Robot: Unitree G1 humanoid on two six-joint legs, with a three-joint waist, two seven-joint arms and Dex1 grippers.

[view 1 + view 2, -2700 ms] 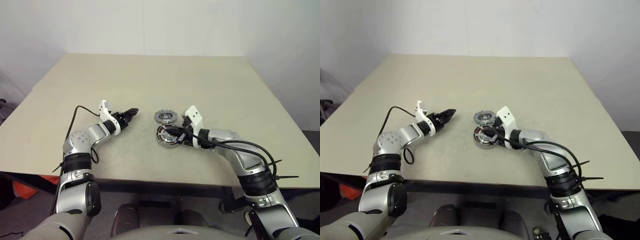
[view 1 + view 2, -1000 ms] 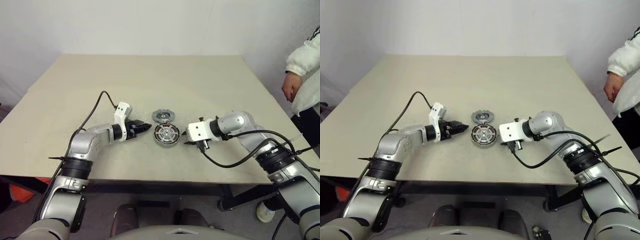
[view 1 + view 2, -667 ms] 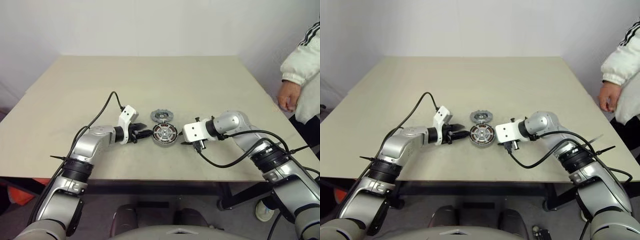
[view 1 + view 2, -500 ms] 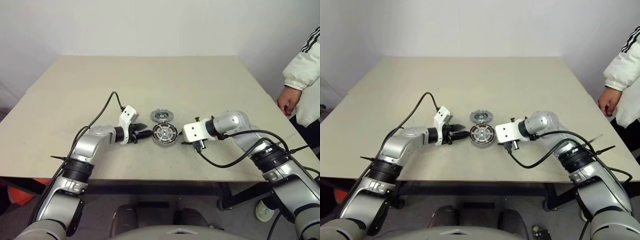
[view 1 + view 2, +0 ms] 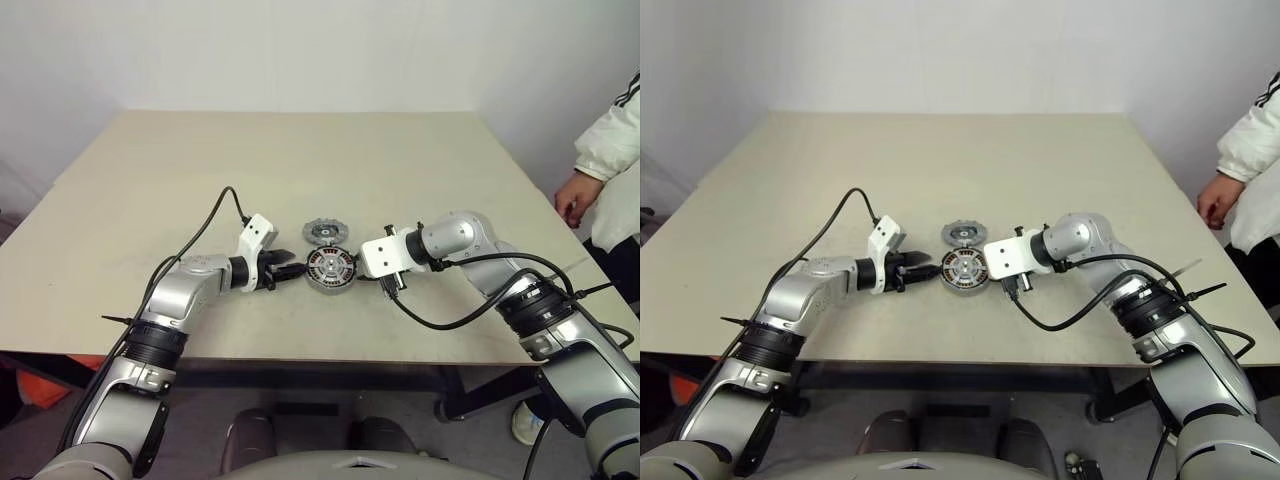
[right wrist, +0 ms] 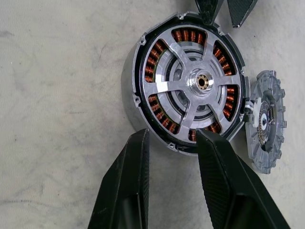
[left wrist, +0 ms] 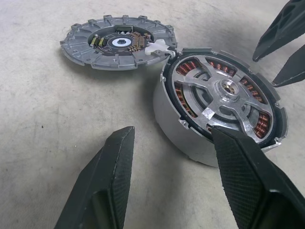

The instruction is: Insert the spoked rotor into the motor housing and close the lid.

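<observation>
Head view: motor housing sat mid-tabletop, spoked rotor already seated in it, lid touching at its 12 o'clock. Left gripper at 9, right gripper at 3, both part-open, empty.

Left wrist: fingers were near the housing wall, not on it.

Right wrist: lid looked thin, stiff metal, probably light and slick (pinch it by the notched rim).

Silver spoked rotor sits inside copper-wound motor housing; grey notched lid lies flat, touching it.
</observation>
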